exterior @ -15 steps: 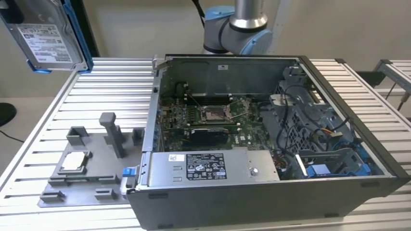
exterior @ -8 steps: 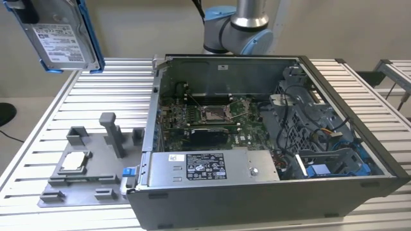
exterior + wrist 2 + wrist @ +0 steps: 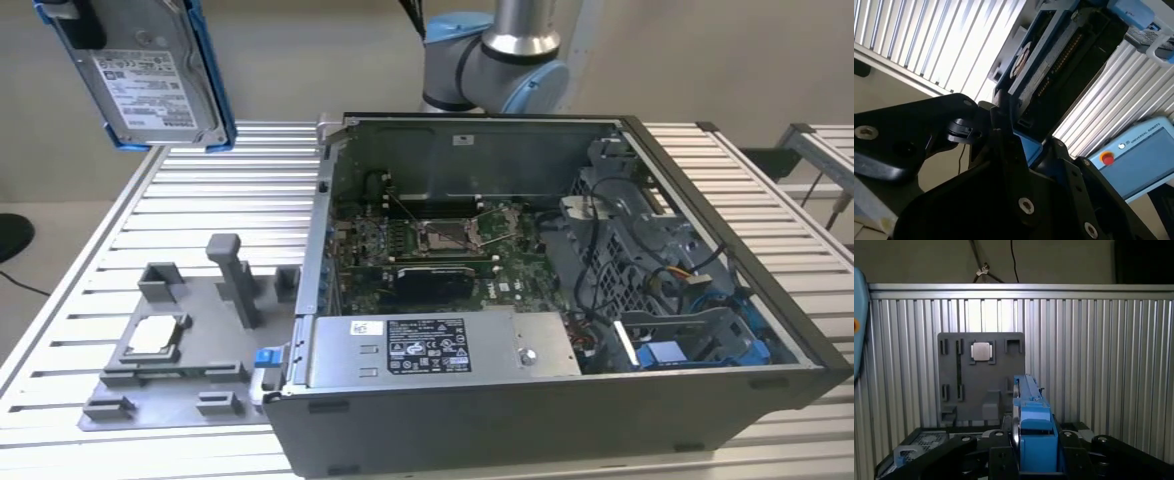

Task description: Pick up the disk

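Ribbed aluminium table (image 3: 200, 200), beige wall (image 3: 307, 50)

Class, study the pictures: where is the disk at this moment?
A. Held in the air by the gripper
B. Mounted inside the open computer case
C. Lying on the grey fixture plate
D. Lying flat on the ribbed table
A: the gripper is clamped on the disk, which hangs in the air, clear of the grey fixture plate and the open computer case.

Exterior view looks down from high; first wrist view, facing down, shares its grey fixture (image 3: 187, 388) (image 3: 979, 382).
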Robot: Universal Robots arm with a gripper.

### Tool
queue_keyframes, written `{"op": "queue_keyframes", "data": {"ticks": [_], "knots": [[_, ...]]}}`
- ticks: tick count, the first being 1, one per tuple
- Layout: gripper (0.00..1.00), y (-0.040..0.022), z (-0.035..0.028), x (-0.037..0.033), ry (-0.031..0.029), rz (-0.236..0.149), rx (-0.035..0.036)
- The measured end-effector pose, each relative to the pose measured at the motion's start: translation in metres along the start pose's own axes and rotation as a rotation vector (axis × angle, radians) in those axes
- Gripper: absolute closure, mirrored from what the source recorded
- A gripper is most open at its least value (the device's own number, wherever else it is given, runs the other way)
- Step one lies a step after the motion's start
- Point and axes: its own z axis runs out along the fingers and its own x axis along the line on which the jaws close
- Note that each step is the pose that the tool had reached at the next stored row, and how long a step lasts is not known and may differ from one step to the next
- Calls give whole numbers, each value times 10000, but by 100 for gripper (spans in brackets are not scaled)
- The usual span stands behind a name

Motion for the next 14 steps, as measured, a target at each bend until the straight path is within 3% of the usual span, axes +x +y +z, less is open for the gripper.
{"op": "queue_keyframes", "data": {"ticks": [6,14], "knots": [[100,-130,6,-16,1,-1,-1],[100,-239,13,-38,0,-3,0]]}}
